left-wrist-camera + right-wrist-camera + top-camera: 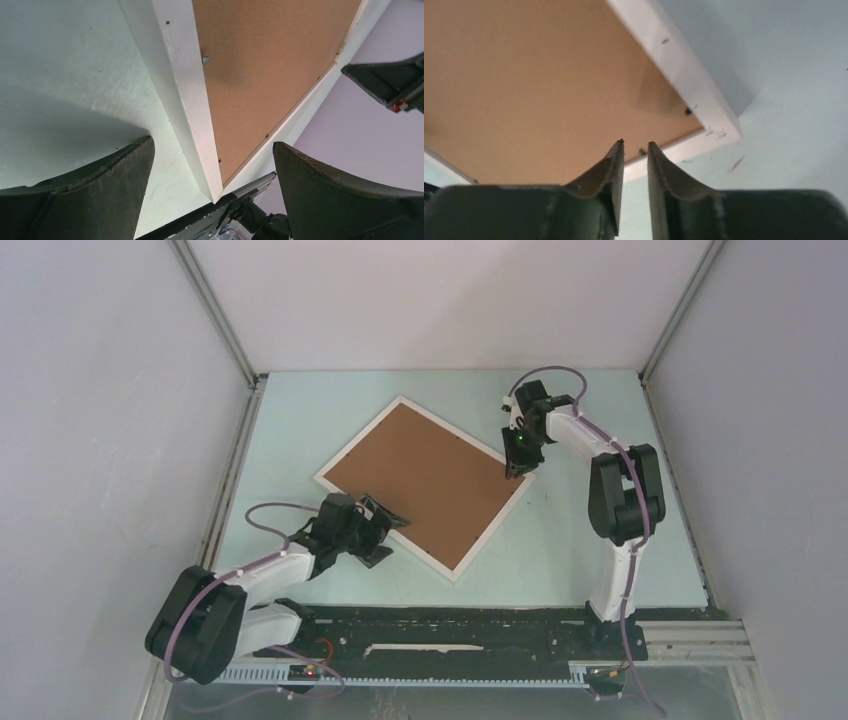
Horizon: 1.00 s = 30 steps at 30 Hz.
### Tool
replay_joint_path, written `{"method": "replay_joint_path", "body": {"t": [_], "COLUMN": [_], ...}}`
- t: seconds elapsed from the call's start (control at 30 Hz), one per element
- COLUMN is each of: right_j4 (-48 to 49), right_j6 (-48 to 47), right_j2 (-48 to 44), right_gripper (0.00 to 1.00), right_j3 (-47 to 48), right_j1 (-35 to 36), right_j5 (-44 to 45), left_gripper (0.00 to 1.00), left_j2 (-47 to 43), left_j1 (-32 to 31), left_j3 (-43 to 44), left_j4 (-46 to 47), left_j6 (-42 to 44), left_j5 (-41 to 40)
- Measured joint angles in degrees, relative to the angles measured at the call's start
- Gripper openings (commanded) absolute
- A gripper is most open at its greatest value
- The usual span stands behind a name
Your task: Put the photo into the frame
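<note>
On my pale green counter (600, 540) the white frame (490, 527) lies flat, turned cornerwise to me, its back up and a brown board (420, 480) filling it.

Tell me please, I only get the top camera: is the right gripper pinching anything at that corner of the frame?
Observer: Its wrist view shows the right gripper with just a thin gap between its fingers, tips by the frame rim. It pinches nothing.
Operator: And the left one?
Observer: The left gripper is wide open, and a corner of the frame shows between its fingers.
Operator: What keeps the brown board in?
Observer: The left wrist view shows a small metal tab sticking from the frame's inner edge over the backing board.
</note>
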Motion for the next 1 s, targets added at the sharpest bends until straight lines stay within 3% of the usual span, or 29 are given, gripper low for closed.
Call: {"method": "replay_joint_path", "body": {"t": [0.1,0.17,0.3,0.47,0.7,1.0], "right_j4": [0.83,1.44,2.12,1.6,-9.68,-17.68], "right_j6": [0.66,1.38,4.26,10.38,15.43,16.39], "right_j2": [-5.27,-9.2,-15.69,-16.59,-6.01,2.82], "right_gripper": [0.64,0.7,0.65,0.64,0.58,0.48], "right_j3": [-3.61,-5.4,-7.02,-7.06,0.68,9.05], "right_j1": [2.64,7.19,20.96,33.94,41.77,45.2], "right_j5": [1.81,4.28,6.47,6.05,8.92,10.25], "left_gripper": [1.0,1.0,1.0,1.0,1.0,1.0], "left_j2": [-1.92,-3.39,-6.25,-8.02,-8.24,-9.14], "left_j1": [0.04,0.42,3.56,14.82,21.86,28.68], "left_j3": [-0.83,-0.83,-0.5,0.44,3.58,4.55], "left_j4": [-0.24,-2.16,-7.17,-12.31,-20.63,-25.88], "left_j6": [0.13,0.85,4.2,9.05,14.88,18.16], "left_j5": [-1.29,-2.69,-4.09,-3.45,-3.13,-2.86]}}
